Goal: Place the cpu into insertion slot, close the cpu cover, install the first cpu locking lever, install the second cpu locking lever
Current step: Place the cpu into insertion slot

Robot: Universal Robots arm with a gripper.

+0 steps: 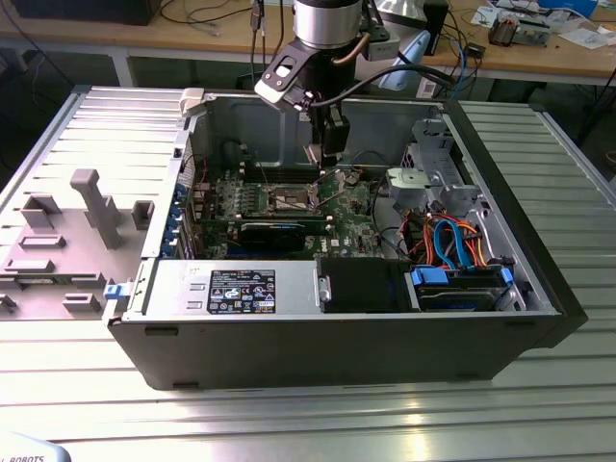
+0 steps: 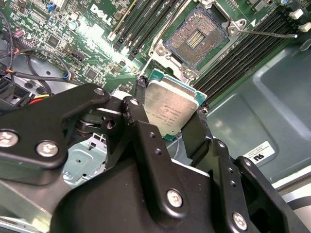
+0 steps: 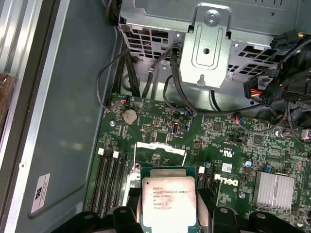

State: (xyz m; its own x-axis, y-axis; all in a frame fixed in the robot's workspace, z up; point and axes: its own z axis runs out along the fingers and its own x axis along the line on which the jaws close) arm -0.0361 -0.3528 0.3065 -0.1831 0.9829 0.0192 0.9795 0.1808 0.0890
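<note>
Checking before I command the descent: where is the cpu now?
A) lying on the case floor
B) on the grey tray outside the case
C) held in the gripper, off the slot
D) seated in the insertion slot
C: in the second wrist view the gripper is shut on the cpu, and the insertion slot beyond it is bare.

Tool (image 1: 320, 166) over mobo (image 1: 354, 206), near insertion slot (image 1: 294, 198), PC case (image 1: 318, 348)
</note>
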